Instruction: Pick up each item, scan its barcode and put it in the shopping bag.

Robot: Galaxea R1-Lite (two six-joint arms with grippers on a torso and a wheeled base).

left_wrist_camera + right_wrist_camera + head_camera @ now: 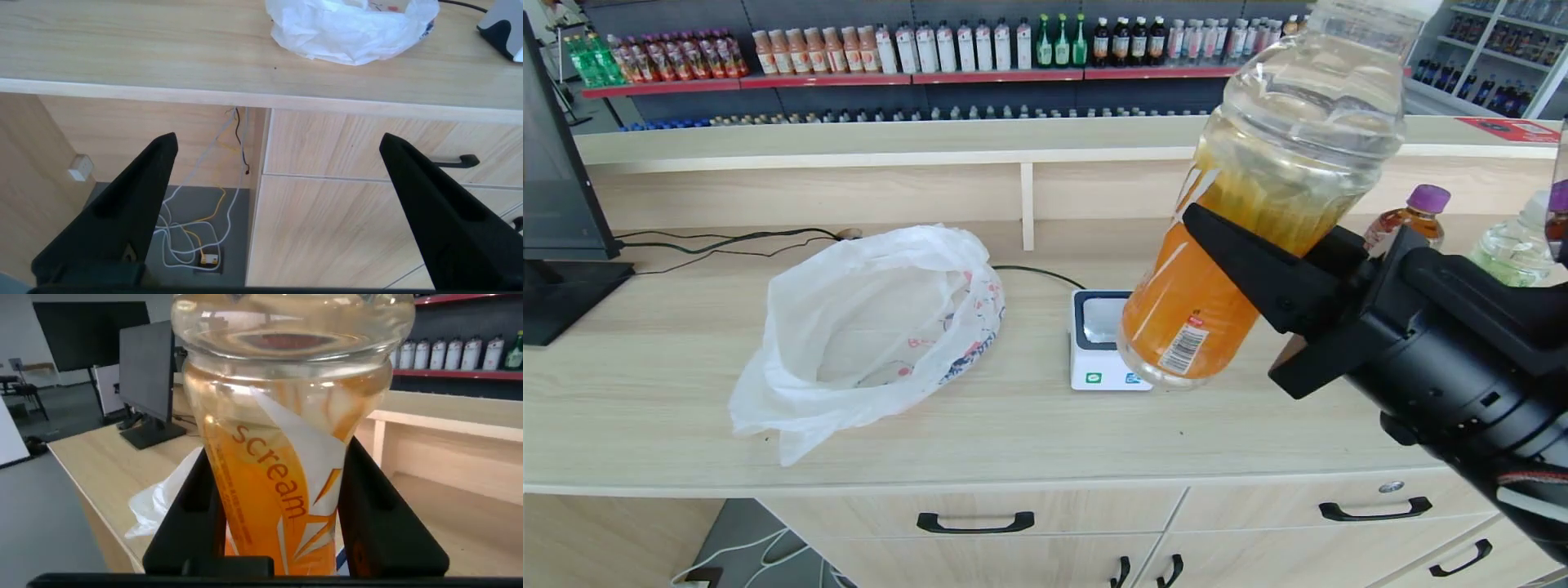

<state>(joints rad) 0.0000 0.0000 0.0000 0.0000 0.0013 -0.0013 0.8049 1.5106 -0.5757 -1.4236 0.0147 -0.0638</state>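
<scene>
Right gripper: 1 orange drink bottle clamped between its fingers, tilted over scanner; my left gripper spread wide.

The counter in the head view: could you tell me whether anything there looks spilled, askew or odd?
Nothing is spilled or damaged. The orange bottle is tilted, but the right gripper holds it near the scanner. The shopping bag lies slumped, mouth open.
</scene>
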